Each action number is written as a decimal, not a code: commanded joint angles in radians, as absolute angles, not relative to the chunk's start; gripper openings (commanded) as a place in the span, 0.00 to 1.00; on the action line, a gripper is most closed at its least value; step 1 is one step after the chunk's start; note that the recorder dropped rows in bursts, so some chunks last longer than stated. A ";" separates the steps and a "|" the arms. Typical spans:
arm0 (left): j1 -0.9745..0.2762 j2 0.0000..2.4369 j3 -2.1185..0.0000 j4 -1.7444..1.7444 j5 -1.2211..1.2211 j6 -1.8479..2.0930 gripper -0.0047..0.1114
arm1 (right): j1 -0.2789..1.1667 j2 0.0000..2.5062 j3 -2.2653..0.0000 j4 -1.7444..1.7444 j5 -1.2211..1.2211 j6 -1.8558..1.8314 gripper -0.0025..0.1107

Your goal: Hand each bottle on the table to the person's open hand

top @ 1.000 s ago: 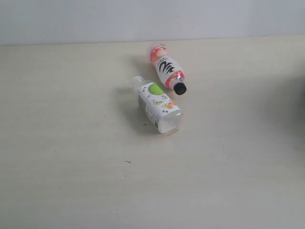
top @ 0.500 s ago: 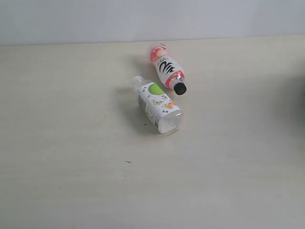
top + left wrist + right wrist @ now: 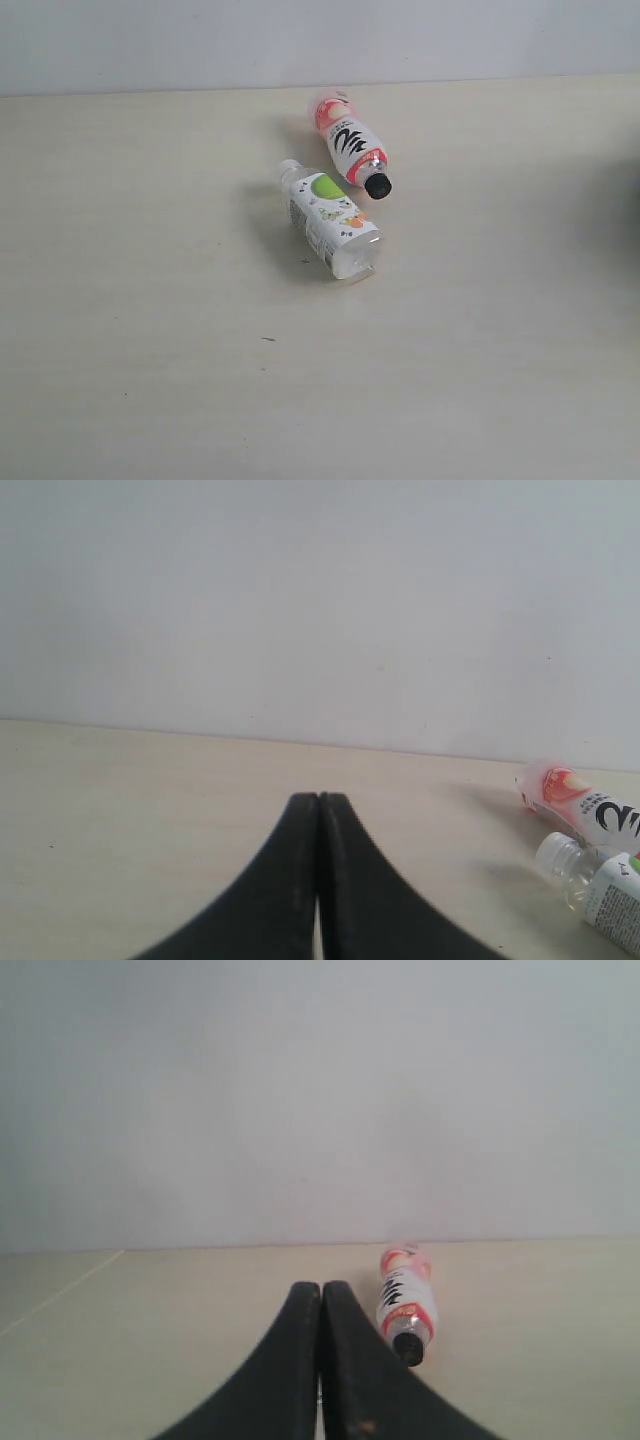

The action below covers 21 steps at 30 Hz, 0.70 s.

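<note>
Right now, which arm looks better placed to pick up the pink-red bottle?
Probably the right: the pink-red bottle lies almost straight ahead of the right gripper; from the left gripper it sits far off to one side.

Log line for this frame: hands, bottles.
left hand: shut, empty | right hand: shut, empty | lime-label bottle, pink-red bottle: lying on table

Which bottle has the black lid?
The pink-red bottle, lying on its side farther back toward the wall. It ends in a black cap, while the lime-label bottle in front of it has a pale cap.
</note>
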<state>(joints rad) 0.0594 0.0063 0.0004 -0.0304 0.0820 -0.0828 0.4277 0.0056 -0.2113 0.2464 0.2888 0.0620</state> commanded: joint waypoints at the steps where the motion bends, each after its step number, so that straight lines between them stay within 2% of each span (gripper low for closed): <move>1: 0.061 0.000 0.000 -0.033 0.083 -0.080 0.04 | 0.425 0.000 -0.206 0.341 0.320 -0.040 0.02; 9: 0.061 0.000 0.000 -0.033 0.083 -0.080 0.04 | 0.425 0.000 -0.206 0.240 0.352 -0.417 0.02; 17: 0.061 0.000 0.000 -0.033 0.083 -0.080 0.04 | 0.425 0.000 -0.206 0.563 0.440 -0.420 0.02; 21: 0.061 0.000 0.000 -0.033 0.083 -0.080 0.04 | 0.425 0.000 -0.206 0.421 0.396 -0.554 0.02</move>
